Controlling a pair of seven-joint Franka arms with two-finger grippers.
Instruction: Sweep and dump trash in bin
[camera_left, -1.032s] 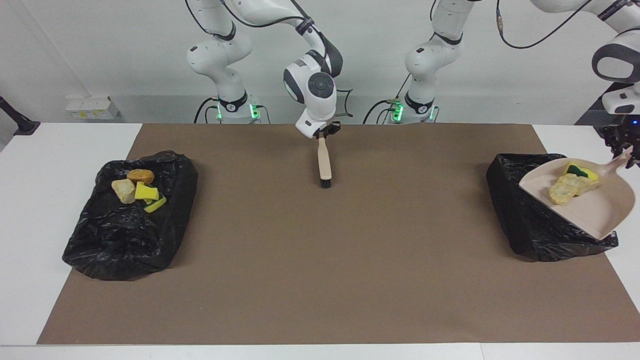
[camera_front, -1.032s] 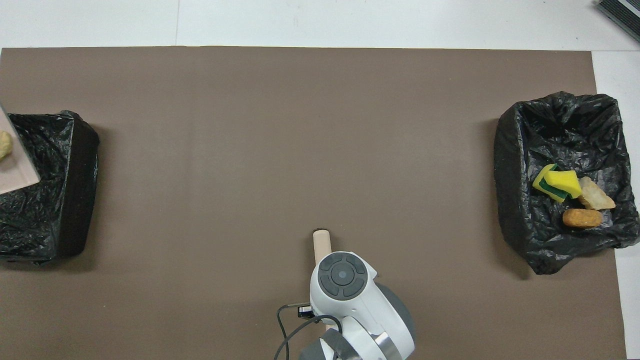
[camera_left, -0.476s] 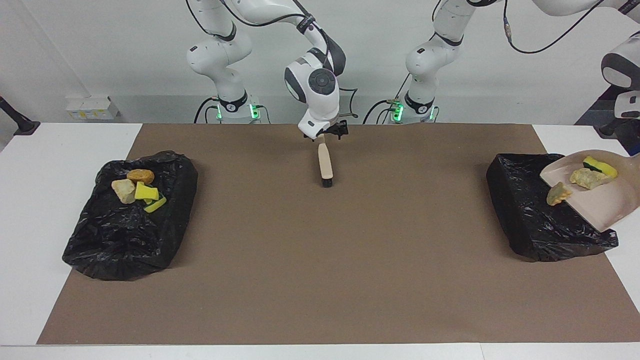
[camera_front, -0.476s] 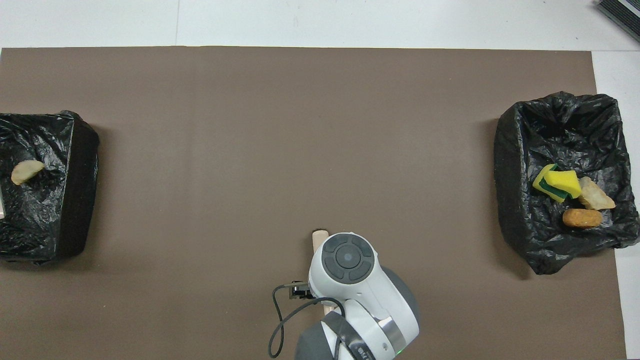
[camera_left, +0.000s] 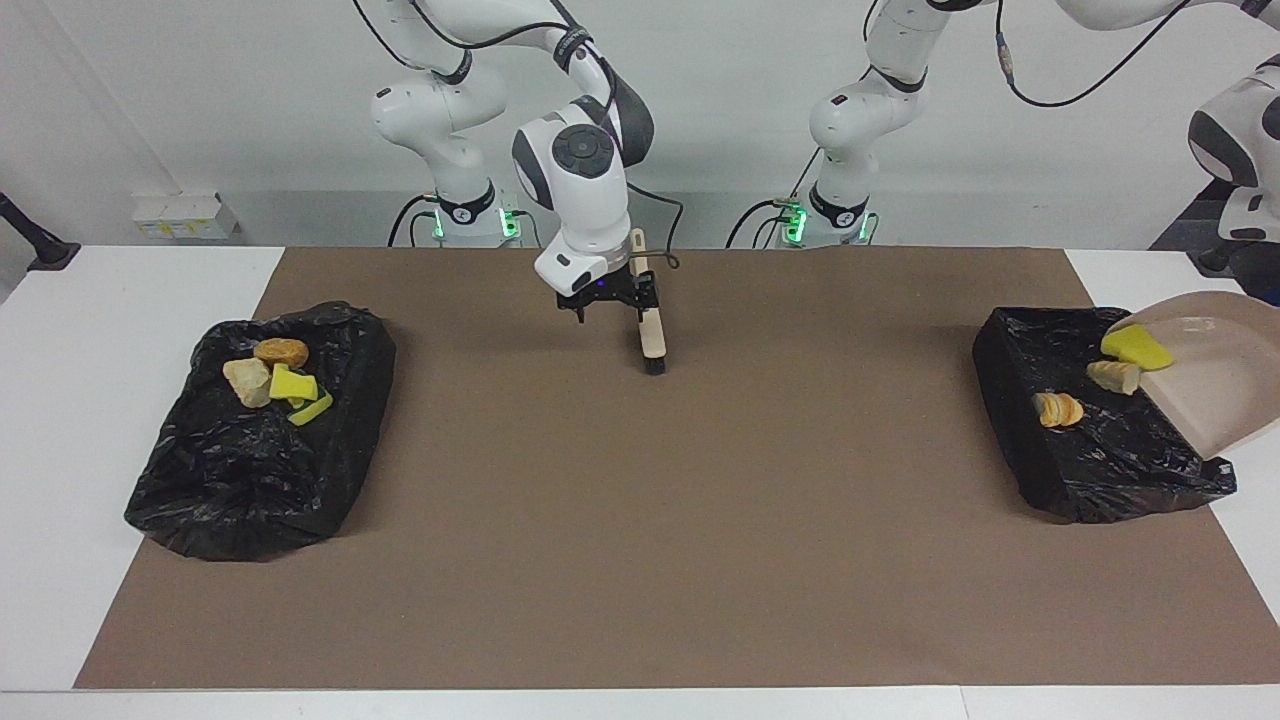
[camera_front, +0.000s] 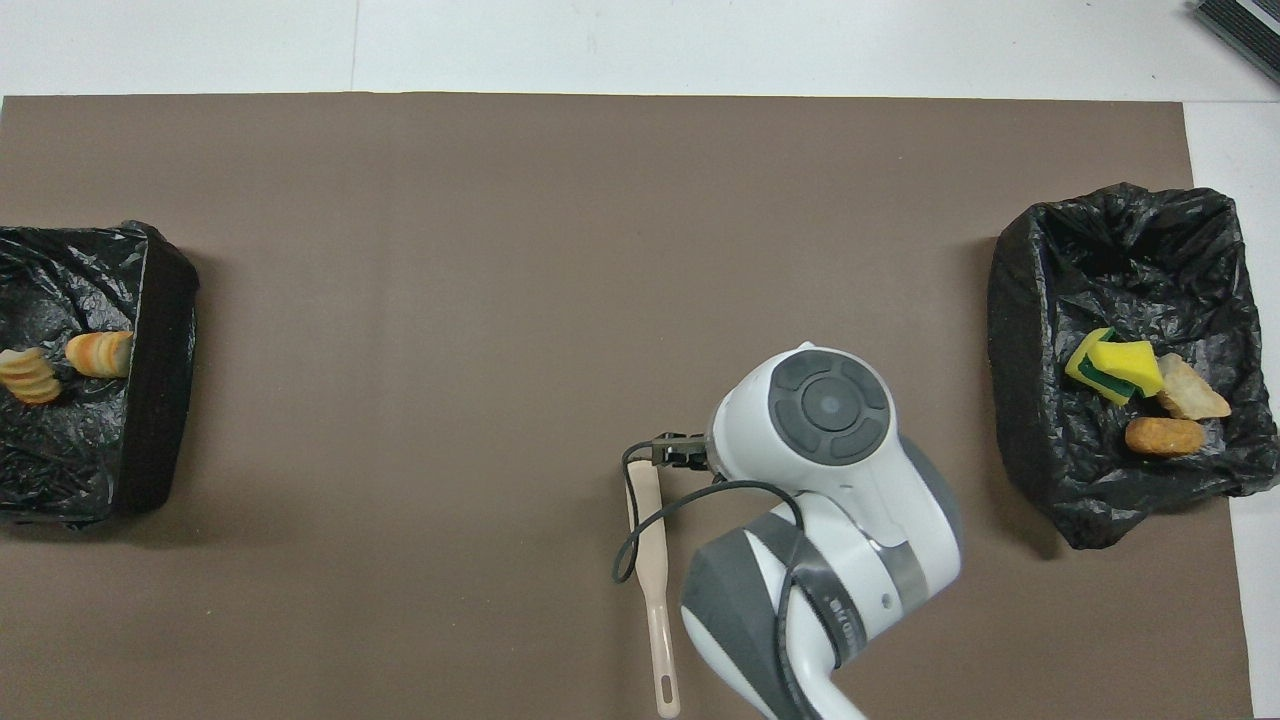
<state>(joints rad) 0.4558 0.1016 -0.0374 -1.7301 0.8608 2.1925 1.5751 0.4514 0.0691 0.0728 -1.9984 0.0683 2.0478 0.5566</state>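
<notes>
A second ago the right hand (camera_left: 608, 305) was clamped on the top of the brush (camera_left: 650, 330). Now it has let go and shifted toward the facing camera. The brush lies flat on the brown mat (camera_left: 640, 540), bristles pointing to six o'clock in the facing view. The dustpan (camera_left: 1215, 385) has tipped further over the black bin (camera_left: 1010, 400) at three o'clock in that view. Its load of trash has slid off. A striped tan piece (camera_left: 1058, 409) now lies in the bin, a cream piece (camera_left: 1112, 376) is at the pan's lip, and a yellow sponge (camera_left: 1136, 347) rests on the lip (whether it has left the pan I cannot tell).

At nine o'clock in the facing view sits a second bin (camera_left: 200, 500). It holds four more scraps (camera_left: 281, 352): brown, cream and two yellow. The middle of the mat carries only the brush.

The right hand's fingers are spread wide and hold nothing. It hangs low over the mat, with the brush handle just beside it at its three o'clock. The left hand (camera_left: 1258, 272) shows only as a dark sliver at the frame edge. It is closed, and the dustpan hangs tilted in the air beneath it.
</notes>
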